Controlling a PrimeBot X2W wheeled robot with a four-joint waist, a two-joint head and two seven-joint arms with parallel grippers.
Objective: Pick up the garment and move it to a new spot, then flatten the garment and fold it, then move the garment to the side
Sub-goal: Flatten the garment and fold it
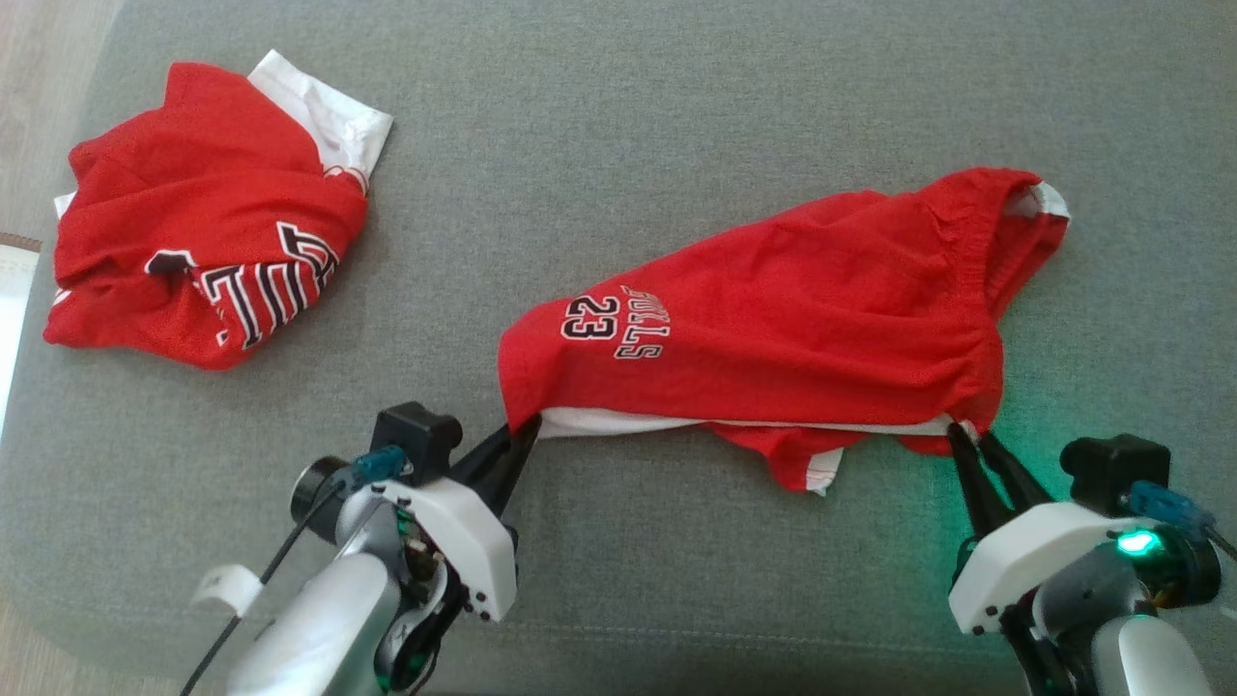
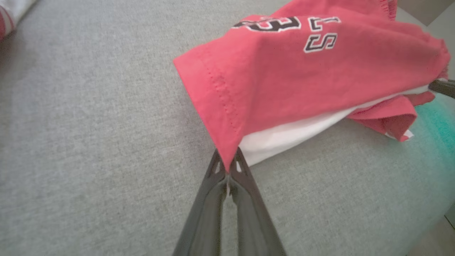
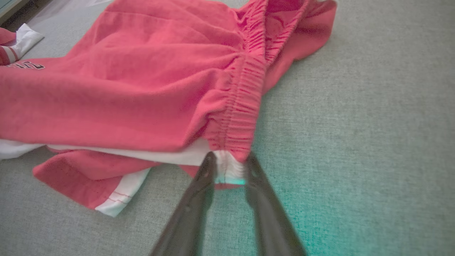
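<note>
- The left gripper (image 1: pixel 527 427) (image 2: pixel 227 168) is closed tight: its two dark fingers meet at the tips and pinch the pointed hem corner of the red shorts (image 1: pixel 773 319) (image 2: pixel 302 81) (image 3: pixel 142 89).
- From that pinch the shorts fan out ahead of the left fingers and across toward the other arm, red layer on top, white layer showing just beyond the tips.
- The printed "23" (image 1: pixel 583 319) lies a little ahead of the left gripper, on the top layer.
- The right gripper (image 1: pixel 968 437) (image 3: pixel 230 161) has its fingers partway apart, one on each side of the gathered waistband corner (image 3: pixel 234 128). White cloth fills the gap between the tips (whether they press it yet cannot be told).
- A loose red-and-white flap (image 3: pixel 113 199) lies on the grey cushion (image 1: pixel 618 145) just to the left of the right fingers.
- The shorts stretch between the two grippers, sagging onto the cushion.
- A second red garment (image 1: pixel 203 232) lies crumpled well ahead of the left gripper and off to its left, apart from the shorts.
- A green light (image 1: pixel 1136 541) on the right wrist tints the cushion beside it.
</note>
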